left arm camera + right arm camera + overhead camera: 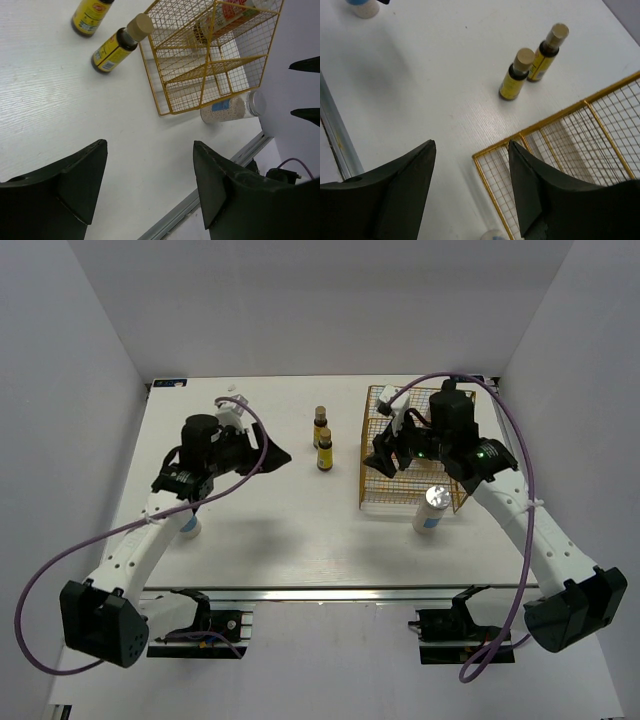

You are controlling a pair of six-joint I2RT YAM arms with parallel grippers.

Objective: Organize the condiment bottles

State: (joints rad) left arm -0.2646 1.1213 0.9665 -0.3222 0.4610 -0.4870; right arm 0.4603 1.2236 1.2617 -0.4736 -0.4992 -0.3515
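Observation:
Two tiny brown yellow-labelled bottles [320, 425] [325, 451] stand side by side at mid-table, also in the left wrist view [89, 16] [118, 45] and the right wrist view [515, 75] [548, 47]. One white blue-labelled cylinder [432, 508] stands at the basket's near right corner [231, 107]. The other [190, 525] is half hidden under my left arm [362, 7]. A red-labelled bottle [227, 17] shows inside the wire basket. My left gripper [275, 455] [150, 150] hovers open and empty left of the brown bottles. My right gripper [380, 460] [470, 147] is open and empty over the basket's left edge.
The yellow wire basket [372, 495] [170, 75] [560, 145], with several compartments, sits right of centre. A metal rail [200, 200] runs along the table's near edge. White walls close in the table at left, back and right.

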